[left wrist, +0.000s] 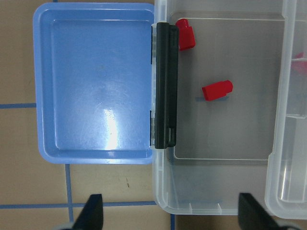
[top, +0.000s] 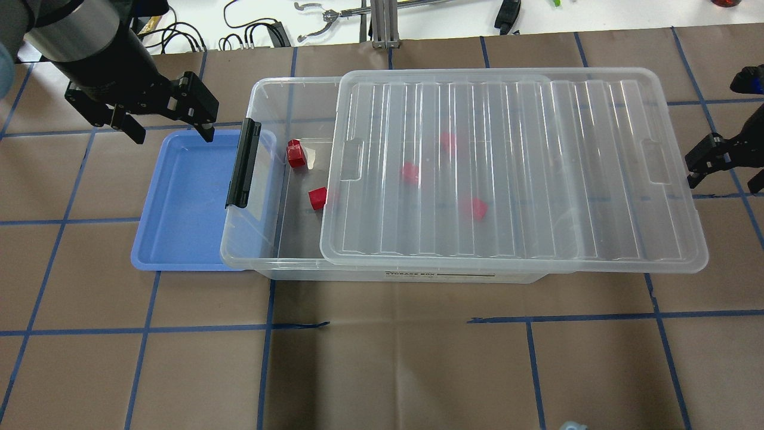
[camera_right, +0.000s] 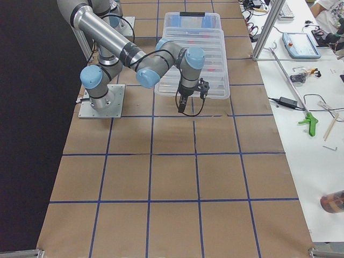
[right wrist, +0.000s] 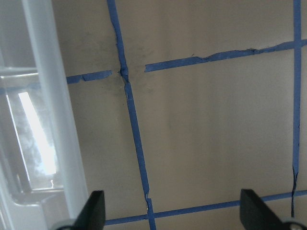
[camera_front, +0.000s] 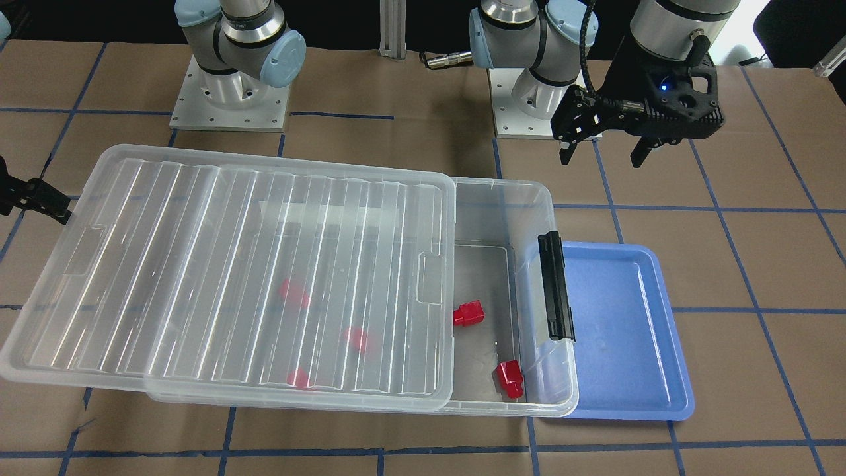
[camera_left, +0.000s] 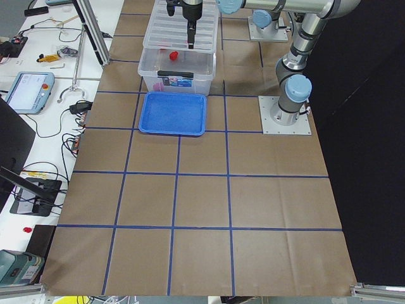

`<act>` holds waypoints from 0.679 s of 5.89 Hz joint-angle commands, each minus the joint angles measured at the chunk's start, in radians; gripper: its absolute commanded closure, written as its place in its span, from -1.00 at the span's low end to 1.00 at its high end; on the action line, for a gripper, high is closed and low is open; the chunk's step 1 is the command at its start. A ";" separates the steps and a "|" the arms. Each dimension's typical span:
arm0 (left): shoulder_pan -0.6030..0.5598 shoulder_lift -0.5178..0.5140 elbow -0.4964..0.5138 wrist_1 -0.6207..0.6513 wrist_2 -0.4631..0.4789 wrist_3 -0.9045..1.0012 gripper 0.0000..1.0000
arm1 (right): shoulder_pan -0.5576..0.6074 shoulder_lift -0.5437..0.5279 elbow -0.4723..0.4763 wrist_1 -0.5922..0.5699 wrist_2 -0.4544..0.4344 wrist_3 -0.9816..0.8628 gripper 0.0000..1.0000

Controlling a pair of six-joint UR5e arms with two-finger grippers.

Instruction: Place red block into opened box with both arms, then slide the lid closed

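Two red blocks (top: 295, 154) lie in the box (top: 358, 276), at its uncovered end by the black clip (top: 243, 162). Three more sit under the lid (top: 513, 167), which overhangs the opposite short side.
Grippers: left gripper (top: 172, 135) spread wide, empty, over the blue tray (top: 149, 257) corner; right gripper (right wrist: 175, 213) wide, beside the lid's outer edge.
Judged: loading done. Next, push the lid shut.

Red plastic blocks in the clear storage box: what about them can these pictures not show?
- Three red blocks under the ribbed translucent lid: blurred by it, overhead and front-facing views; shape and pose unclear.
- Exterior right view: blocks too small, faint smudges.
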 commanded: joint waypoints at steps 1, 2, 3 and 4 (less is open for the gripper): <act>0.000 0.001 -0.002 0.003 -0.002 -0.009 -0.96 | 0.036 -0.001 0.000 0.000 0.000 -0.001 -1.00; 0.000 0.001 -0.002 0.003 -0.002 -0.005 -0.96 | 0.064 -0.001 0.000 0.000 0.001 0.000 -1.00; 0.000 0.001 -0.001 0.007 -0.002 0.000 -0.96 | 0.085 -0.001 0.000 0.000 0.001 0.003 -1.00; 0.000 0.001 -0.001 0.007 -0.004 -0.003 -0.96 | 0.094 -0.001 0.000 0.000 0.003 0.003 -1.00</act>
